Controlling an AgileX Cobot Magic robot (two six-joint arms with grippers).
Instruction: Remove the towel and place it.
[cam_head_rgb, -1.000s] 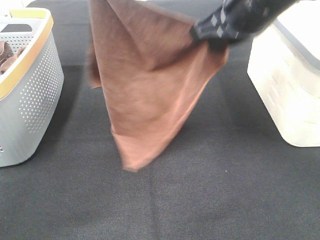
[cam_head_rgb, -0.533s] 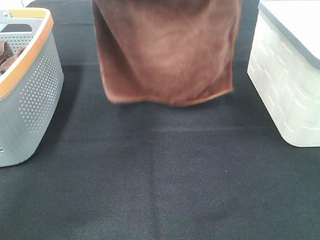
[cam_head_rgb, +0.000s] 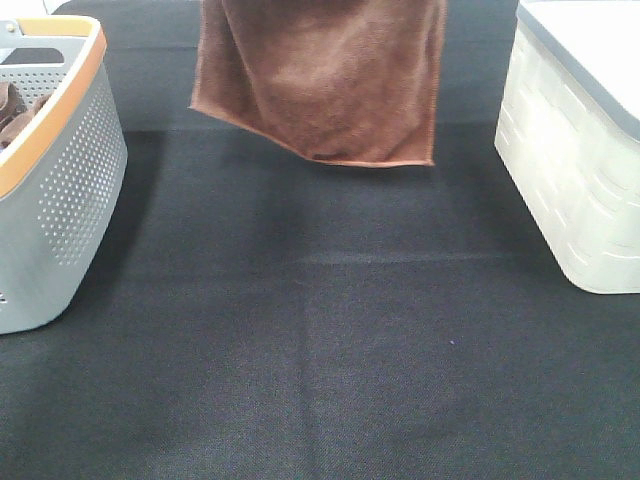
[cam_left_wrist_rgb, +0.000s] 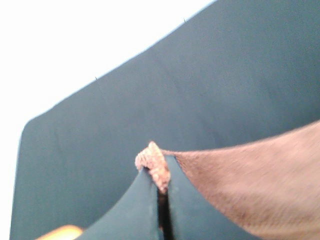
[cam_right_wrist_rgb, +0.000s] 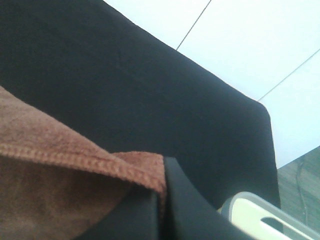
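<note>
A reddish-brown towel (cam_head_rgb: 330, 80) is being held spread in the air above the black tabletop (cam_head_rgb: 320, 340), between two containers and clear of both.

The towel is being shown as a fluffy, roughly square microfibre cloth with a stitched hem; its lower edge is being hung at a slant, lower towards the right of the high view; the tabletop is being covered by a dark, finely woven fabric; a grey perforated plastic basket (cam_head_rgb: 70, 190) with an orange rim is being seen at the left, and a cream bin (cam_head_rgb: 575, 180) with block-patterned walls and a grey top at the right; the left gripper (cam_left_wrist_rgb: 160, 176) is being clamped tight on one bunched corner of the towel; the right gripper (cam_right_wrist_rgb: 162, 192) is being pressed closed on the hemmed edge at another corner.
</note>
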